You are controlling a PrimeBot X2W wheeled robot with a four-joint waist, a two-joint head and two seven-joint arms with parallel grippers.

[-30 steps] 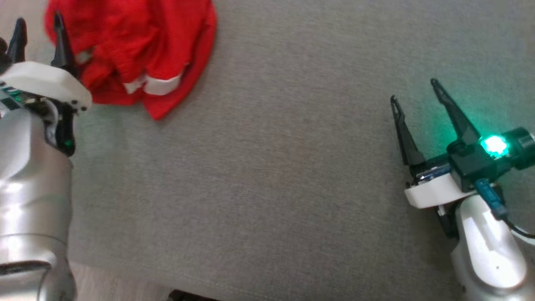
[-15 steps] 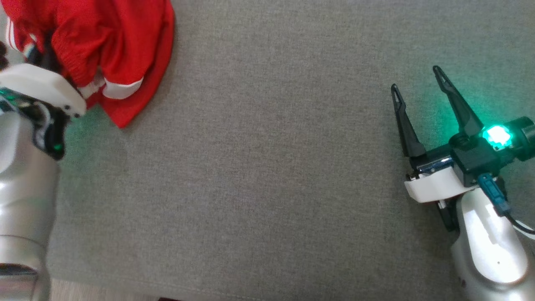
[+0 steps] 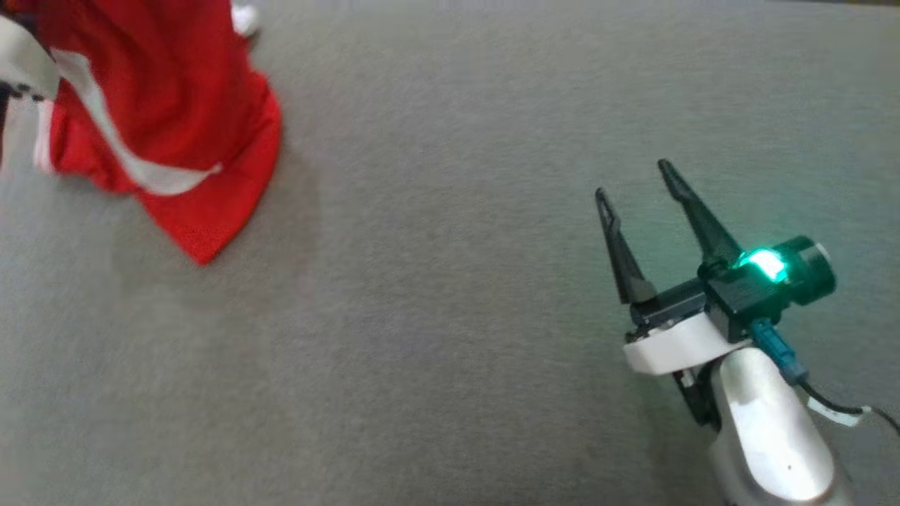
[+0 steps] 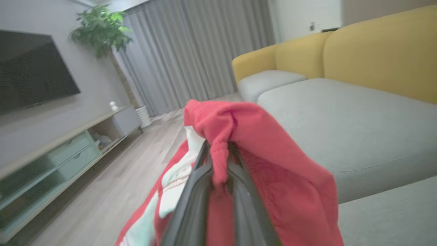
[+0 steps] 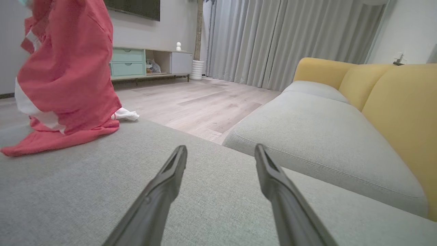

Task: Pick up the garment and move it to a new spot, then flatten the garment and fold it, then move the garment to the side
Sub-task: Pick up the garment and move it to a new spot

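Mesh knit, red and crossed by white bands, makes up the garment (image 3: 169, 105) at the upper left of the head view. It hangs in long folds and tapers to a pointed corner that rests on the grey cushion (image 3: 436, 316). In the left wrist view the left gripper (image 4: 219, 153) has its two dark fingers pressed together on a bunched fold of that cloth, which drapes over them and falls toward the lower right. The right gripper (image 3: 633, 179) sits at the lower right of the head view, well apart from the garment. Its slim, tapered fingers are spread wide above the cushion, and a green light glows on its dark housing. The cushion is a coarse grey weave. Beyond it in the right wrist view are a smooth yellow backrest (image 5: 403, 112), pleated grey curtains (image 5: 273, 41) and a pale wood floor (image 5: 198, 102).
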